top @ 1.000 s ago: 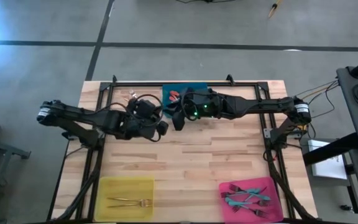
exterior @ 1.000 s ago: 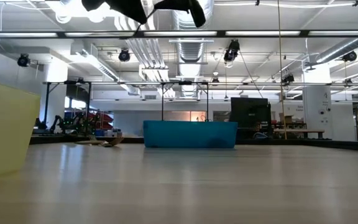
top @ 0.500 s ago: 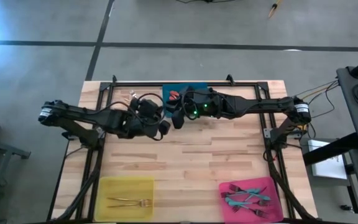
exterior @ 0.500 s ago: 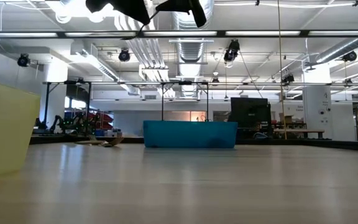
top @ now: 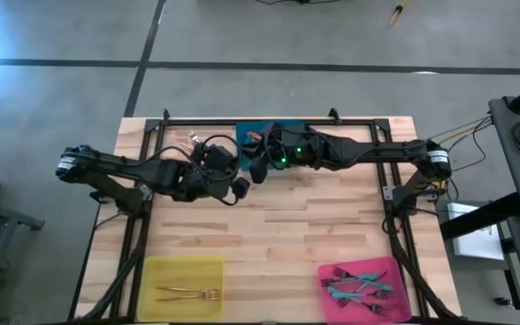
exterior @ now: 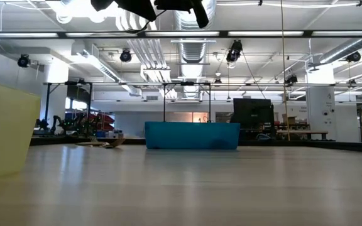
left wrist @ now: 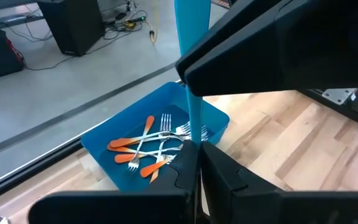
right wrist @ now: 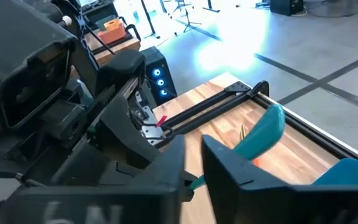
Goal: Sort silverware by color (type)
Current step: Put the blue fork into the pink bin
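Observation:
A teal-handled fork [left wrist: 194, 118] is held high above the table, just near of the blue bin [left wrist: 104, 149]. My left gripper is shut on it and my right is closing on it. My left gripper [top: 240, 187] reaches in from the table's left and my right gripper [top: 256, 170] from the right; they meet tip to tip. The handle's broad rounded end [right wrist: 263, 134] sticks out past the right fingers. The fork's head is hidden. Several red-orange-handled forks [left wrist: 145, 149] lie in the blue bin. From above, the arms hide the held fork. My left gripper pinches the fork's narrow part [left wrist: 195, 138] between its two fingertips, and the handle runs on straight ahead of them. The fork is clear of the table. My right gripper is closing on the handle with its two fingers, lying across it. The broad end [right wrist: 267, 127] shows on one side of the fingers and a teal sliver [right wrist: 195, 182] on the other.
A yellow bin [top: 156, 271] with a gold fork [top: 188, 293] stands at the near left. A pink bin [top: 400, 302] with several teal-handled forks [top: 355, 287] stands at the near right. Small loose silverware [top: 190, 140] lies at the far left. The table's middle [top: 278, 226] is bare wood.
Both arms have kept their places beside the blue bin. In the low view the gap between the two dark gripper shapes at the top has closed.

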### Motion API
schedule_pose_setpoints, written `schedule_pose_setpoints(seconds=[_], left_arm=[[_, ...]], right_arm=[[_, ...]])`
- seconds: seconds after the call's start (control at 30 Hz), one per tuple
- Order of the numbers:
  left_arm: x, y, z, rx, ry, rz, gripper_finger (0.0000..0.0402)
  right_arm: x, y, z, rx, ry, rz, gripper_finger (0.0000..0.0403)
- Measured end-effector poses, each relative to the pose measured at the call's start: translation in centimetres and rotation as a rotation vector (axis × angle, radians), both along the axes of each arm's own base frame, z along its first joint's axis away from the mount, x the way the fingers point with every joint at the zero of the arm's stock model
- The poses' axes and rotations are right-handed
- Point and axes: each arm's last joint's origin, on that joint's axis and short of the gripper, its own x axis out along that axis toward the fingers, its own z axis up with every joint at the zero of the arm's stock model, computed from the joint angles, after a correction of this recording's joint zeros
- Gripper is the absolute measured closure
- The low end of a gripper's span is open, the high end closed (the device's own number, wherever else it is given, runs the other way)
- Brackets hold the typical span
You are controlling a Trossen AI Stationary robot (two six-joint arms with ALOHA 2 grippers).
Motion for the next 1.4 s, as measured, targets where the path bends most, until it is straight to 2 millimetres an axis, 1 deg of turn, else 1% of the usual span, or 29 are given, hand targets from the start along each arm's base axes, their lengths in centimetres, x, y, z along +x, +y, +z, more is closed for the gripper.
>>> schedule_pose_setpoints(seconds=[0.07,0.17,0.5,0.73,0.87,0.97,1.2,1.3,1.4], left_arm=[[0.0,0.0,0.0,0.007,-0.001,0.007,0.0401],[0.0,0.1,0.0,0.017,0.003,0.011,0.0401],[0.0,0.1,0.5,0.033,0.007,-0.002,0.0401],[0.0,0.1,0.6,0.041,0.015,-0.007,0.0379],[-0.1,0.2,0.5,0.059,0.025,0.013,0.0387],[-0.4,0.4,0.4,0.054,0.05,0.014,0.0399],[-0.7,0.3,0.1,0.023,0.095,-0.017,0.0401],[-0.8,0.2,-0.2,-0.007,0.152,-0.086,0.0401],[-0.9,0.1,-0.4,-0.013,0.211,-0.15,0.0396]], right_arm=[[0.0,0.0,0.0,-0.014,0.004,0.004,0.0384],[0.0,0.0,0.0,-0.029,0.008,0.007,0.0393],[0.0,-0.1,0.0,-0.038,0.011,0.009,0.0394],[0.0,-0.2,0.0,-0.054,0.015,0.012,0.0394],[-0.3,-0.1,0.3,-0.06,0.019,0.017,0.039],[-1.2,0.0,1.0,-0.059,0.023,0.021,0.0379],[-4.9,0.3,3.1,-0.093,0.105,0.036,0.0328],[-6.6,0.4,3.3,-0.08,0.182,0.037,0.0299],[-7.8,0.5,2.8,-0.037,0.29,0.029,0.0273]])
